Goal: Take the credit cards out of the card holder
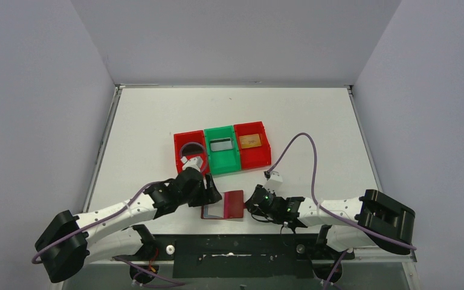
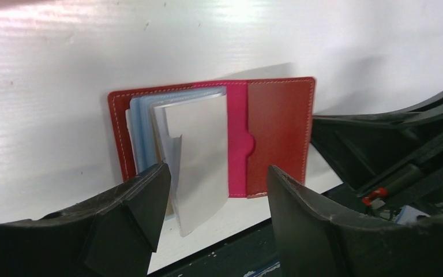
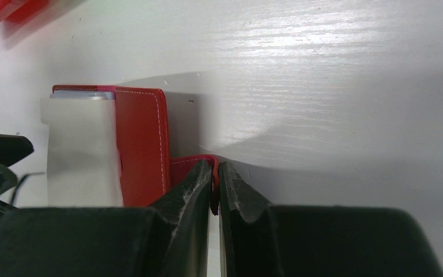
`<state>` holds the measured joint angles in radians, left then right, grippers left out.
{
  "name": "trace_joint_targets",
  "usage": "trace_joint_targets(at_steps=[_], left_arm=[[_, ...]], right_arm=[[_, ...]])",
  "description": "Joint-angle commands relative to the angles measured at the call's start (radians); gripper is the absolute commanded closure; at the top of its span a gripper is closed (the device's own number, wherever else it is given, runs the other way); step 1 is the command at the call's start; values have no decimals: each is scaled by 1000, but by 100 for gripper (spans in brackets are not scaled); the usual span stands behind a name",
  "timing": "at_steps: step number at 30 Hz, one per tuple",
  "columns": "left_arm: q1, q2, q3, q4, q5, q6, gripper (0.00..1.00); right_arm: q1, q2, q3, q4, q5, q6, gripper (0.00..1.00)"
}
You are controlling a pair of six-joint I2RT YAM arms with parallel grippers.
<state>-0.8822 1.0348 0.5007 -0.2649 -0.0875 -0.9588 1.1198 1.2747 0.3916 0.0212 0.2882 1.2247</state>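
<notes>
Far half: the table (image 1: 229,109) is bare from the bins to the far edge, and passable from either side.
Mid-table: three bins (image 1: 222,164) stand touching in one row and bar the straight path from near to far.
Right of the row: a purple cable (image 1: 312,158) arches over the surface.
Near edge, centre: the open card holder (image 1: 232,204) is flanked by the left gripper (image 1: 210,192), jaws apart and facing its pocket leaves, and by the right gripper (image 1: 252,202), clamped on its right side.
</notes>
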Motion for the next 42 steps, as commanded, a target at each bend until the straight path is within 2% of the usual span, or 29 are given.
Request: trace_joint_targets(at_steps=[1,8,15,20,26,31,38,42], left_arm=[[-18,43,3,29,24,-28,39],[-24,60,18,-14,11,-22,39],[-38,91,-4,170,157,-6,39],[-62,141,59,153,135,10,39],[-85,192,88,210,149,13,39],[-121,216,132,260,121,18,39],[-121,289,99,367,125,-33,39],[-126,321,76,439,144,-59,39]], right_arm=[[-4,15,13,1,45,6,92],[-4,12,11,5,44,6,92],[-4,14,9,18,38,5,91],[-3,14,8,22,35,5,91],[-3,1,-8,51,27,5,90],[-4,-40,-39,105,19,-1,85],[-4,-116,-81,150,28,23,69],[-3,-195,-104,115,64,44,62]])
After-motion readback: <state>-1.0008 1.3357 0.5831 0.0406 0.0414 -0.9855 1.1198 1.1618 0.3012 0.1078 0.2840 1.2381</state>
